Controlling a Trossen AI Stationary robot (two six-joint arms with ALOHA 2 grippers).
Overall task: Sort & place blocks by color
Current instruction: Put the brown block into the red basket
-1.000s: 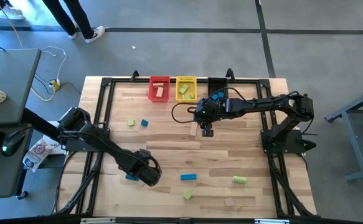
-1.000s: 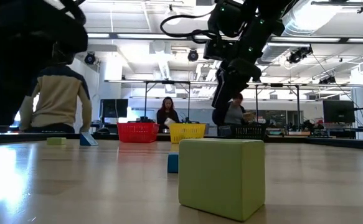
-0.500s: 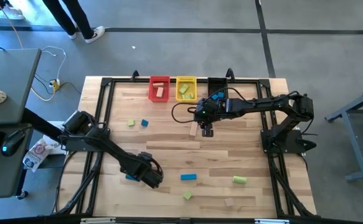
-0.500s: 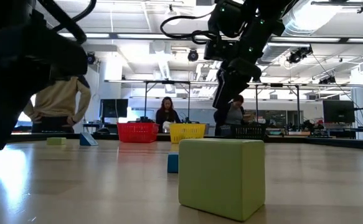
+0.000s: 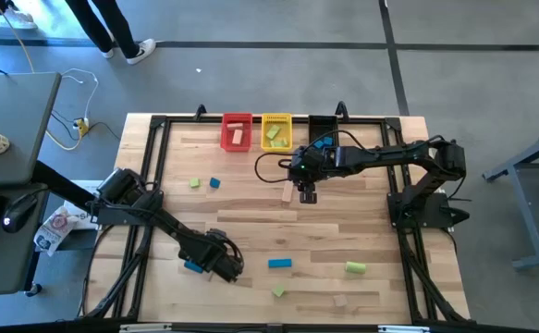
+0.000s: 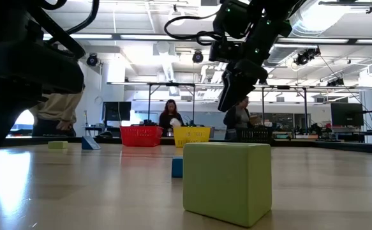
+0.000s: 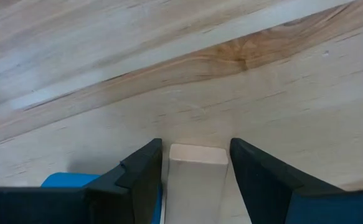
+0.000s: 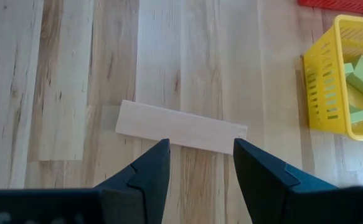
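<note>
My left gripper (image 5: 225,265) (image 7: 195,143) is low over the near left part of the table and open. Its fingers stand on either side of a pale wood block (image 7: 197,177) that lies flat on the table, with narrow gaps. A blue block (image 5: 193,265) (image 7: 66,180) lies just beside it. My right gripper (image 5: 307,195) (image 8: 200,143) hangs open in the air (image 6: 237,96) over a pale wood bar (image 5: 287,194) (image 8: 181,126) lying flat mid-table. In the high view the left gripper hides the wood block.
Red bin (image 5: 236,131), yellow bin (image 5: 276,131) with green blocks and black bin (image 5: 323,128) stand at the far edge. Loose blocks: green (image 5: 195,183), blue (image 5: 214,183), blue (image 5: 279,263), green (image 5: 355,267), green (image 5: 277,290) (image 6: 227,182), wood (image 5: 340,300). People sit beyond the table.
My left gripper has moved a little toward the table's near edge and come down over the wood block next to the blue one.
</note>
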